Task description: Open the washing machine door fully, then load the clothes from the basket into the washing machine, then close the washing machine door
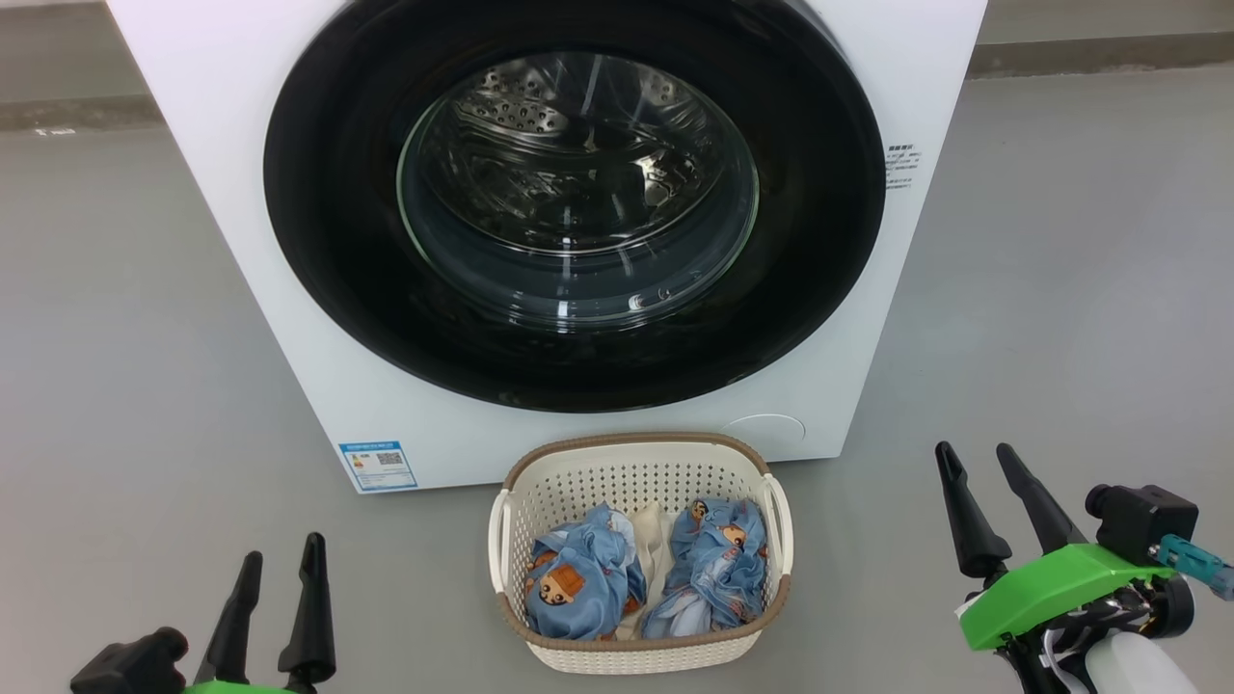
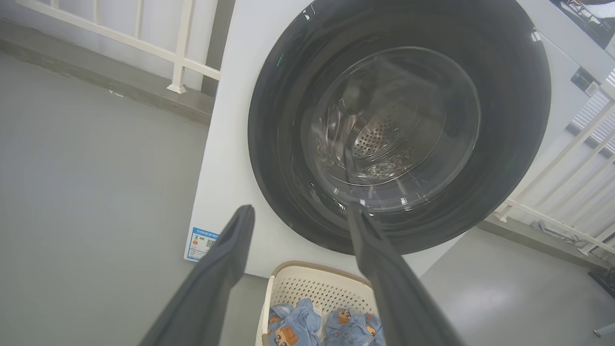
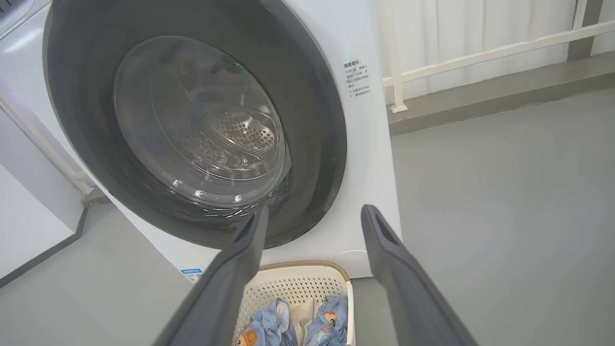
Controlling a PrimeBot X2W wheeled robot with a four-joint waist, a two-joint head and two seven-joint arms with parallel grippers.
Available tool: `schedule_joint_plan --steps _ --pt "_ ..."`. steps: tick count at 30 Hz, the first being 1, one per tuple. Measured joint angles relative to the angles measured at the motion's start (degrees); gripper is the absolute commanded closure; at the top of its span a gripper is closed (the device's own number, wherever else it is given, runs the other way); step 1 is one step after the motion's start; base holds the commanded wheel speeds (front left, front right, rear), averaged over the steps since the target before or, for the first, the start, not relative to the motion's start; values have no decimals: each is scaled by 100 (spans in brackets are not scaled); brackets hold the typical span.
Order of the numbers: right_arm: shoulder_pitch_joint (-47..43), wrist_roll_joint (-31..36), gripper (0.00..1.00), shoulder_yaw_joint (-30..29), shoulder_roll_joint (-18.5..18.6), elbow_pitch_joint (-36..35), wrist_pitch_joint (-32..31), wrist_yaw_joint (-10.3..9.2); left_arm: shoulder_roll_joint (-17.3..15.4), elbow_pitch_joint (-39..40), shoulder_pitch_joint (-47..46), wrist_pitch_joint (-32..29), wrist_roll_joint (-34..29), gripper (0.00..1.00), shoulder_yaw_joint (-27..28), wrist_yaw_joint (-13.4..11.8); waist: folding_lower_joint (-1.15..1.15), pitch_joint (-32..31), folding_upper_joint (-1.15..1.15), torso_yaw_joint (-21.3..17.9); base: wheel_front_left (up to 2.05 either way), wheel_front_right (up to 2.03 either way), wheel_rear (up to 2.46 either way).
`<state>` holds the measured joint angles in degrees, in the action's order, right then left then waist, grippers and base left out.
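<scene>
The white washing machine [image 1: 289, 318] stands ahead with its round black door [image 1: 328, 193] shut flat against the front; the steel drum shows through the glass bowl. On the floor in front sits the cream basket [image 1: 636, 472], holding blue bear-print clothes [image 1: 583, 578] and a cream-white piece [image 1: 654, 540]. My left gripper [image 1: 280, 564] is open at the lower left, well short of the basket. My right gripper [image 1: 979, 458] is open at the lower right, apart from the basket and machine. In the wrist views the door [image 2: 288, 120] [image 3: 312, 120] and basket [image 2: 317, 288] [image 3: 293, 283] lie beyond my open fingers.
Grey floor [image 1: 1060, 289] spreads on both sides of the machine. A blue label [image 1: 378, 466] sits at the machine's lower left corner. White railings [image 2: 178, 53] [image 3: 480, 53] run behind the machine along a raised kerb.
</scene>
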<state>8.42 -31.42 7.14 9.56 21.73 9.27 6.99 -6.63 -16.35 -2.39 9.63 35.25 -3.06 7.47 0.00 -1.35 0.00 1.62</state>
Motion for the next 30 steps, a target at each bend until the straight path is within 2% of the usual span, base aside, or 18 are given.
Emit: schedule_joint_plan --steps 30 --pt "-195 1938 0 -490 0 44 501 7 -275 -468 -153 479 -1425 0 -159 4 0 -42 0 -2 0 0 0"
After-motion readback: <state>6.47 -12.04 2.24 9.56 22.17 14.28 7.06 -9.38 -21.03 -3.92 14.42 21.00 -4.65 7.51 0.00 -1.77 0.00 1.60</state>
